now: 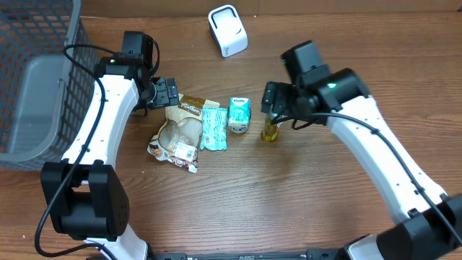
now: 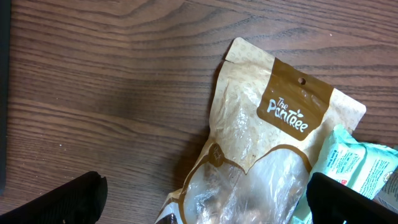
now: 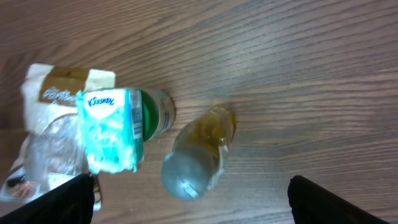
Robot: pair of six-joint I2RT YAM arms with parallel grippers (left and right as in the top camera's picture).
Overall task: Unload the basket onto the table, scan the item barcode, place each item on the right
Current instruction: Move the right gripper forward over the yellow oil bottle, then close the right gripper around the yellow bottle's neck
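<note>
Bottle (image 1: 271, 131), perhaps oil, beside tissue pack (image 1: 239, 114); scanner (image 1: 227, 30) well apart

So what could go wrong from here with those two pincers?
The right pincer hangs open over the small bottle, close beside the tissue pack; closing could tip it or nudge the pack. The left pincer hovers over the snack bag, which touches the teal pack; lifting might drag both.
</note>
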